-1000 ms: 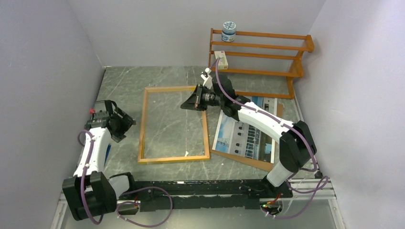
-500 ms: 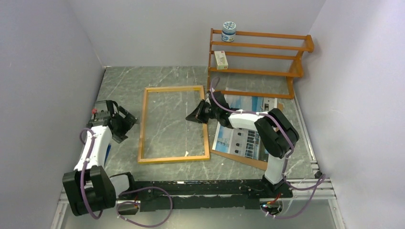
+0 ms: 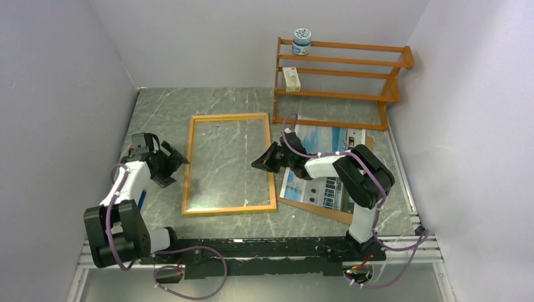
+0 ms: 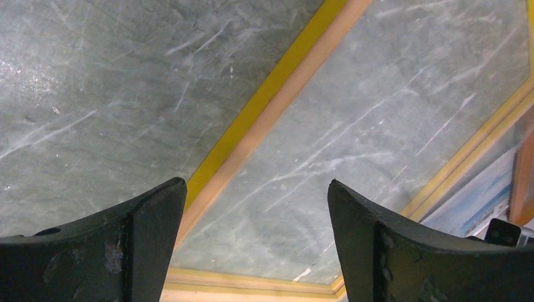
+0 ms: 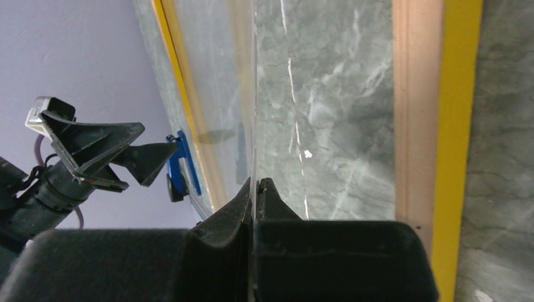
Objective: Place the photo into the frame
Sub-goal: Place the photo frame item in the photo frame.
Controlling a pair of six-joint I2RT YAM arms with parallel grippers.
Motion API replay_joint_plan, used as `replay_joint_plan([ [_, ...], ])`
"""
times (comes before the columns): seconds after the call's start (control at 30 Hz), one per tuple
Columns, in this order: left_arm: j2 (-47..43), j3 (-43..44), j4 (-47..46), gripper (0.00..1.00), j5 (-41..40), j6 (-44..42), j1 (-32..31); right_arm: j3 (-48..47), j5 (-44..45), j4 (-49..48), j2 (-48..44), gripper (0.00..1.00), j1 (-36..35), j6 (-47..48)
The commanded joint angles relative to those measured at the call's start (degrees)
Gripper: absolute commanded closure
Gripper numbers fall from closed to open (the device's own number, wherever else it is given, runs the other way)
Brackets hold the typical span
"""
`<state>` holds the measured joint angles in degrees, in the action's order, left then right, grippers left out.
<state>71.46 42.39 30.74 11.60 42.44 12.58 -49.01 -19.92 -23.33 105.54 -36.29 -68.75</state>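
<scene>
The frame (image 3: 187, 165) lies flat on the table with its light wood back up; its yellow edge shows in the left wrist view (image 4: 264, 113) and the right wrist view (image 5: 463, 126). The photo (image 3: 327, 157) lies face up to the right of it, on the brown backing board (image 3: 327, 214). My right gripper (image 3: 258, 162) is over the frame's right rail, shut on the edge of a clear pane (image 5: 242, 94) that slants over the frame's opening. My left gripper (image 3: 177, 161) is open and empty, just left of the frame's left rail (image 4: 255, 189).
An orange-brown shelf rack (image 3: 340, 82) stands at the back right with a jar (image 3: 302, 41) on top and a small box (image 3: 291, 78) on a shelf. A blue pen-like object (image 3: 142, 200) lies by the left arm. Walls close in on the left, back and right.
My right gripper has come down and nearer along the frame's right rail, lowering the clear pane over the opening. My left gripper has moved right, closer to the frame's left rail.
</scene>
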Motion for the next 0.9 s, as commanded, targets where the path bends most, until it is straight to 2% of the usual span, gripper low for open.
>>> replay_joint_plan([
  [0.0,1.9,1.26,-1.47,0.12,0.03,-2.48,0.17,1.86,0.88,-6.54,-0.8,1.0,0.26,-1.01],
  [0.23,2.52,1.6,-1.68,0.12,-0.96,-2.67,0.17,0.42,-0.9,-8.06,0.66,1.0,0.26,1.74],
  [0.63,4.65,0.37,-3.3,0.17,0.14,-2.18,0.16,4.15,-2.15,-17.93,-2.0,1.0,-1.32,7.73],
  [0.87,5.77,-0.2,-3.96,0.17,0.3,-1.4,0.11,5.23,-2.76,-23.34,-2.85,1.0,-2.69,9.86],
])
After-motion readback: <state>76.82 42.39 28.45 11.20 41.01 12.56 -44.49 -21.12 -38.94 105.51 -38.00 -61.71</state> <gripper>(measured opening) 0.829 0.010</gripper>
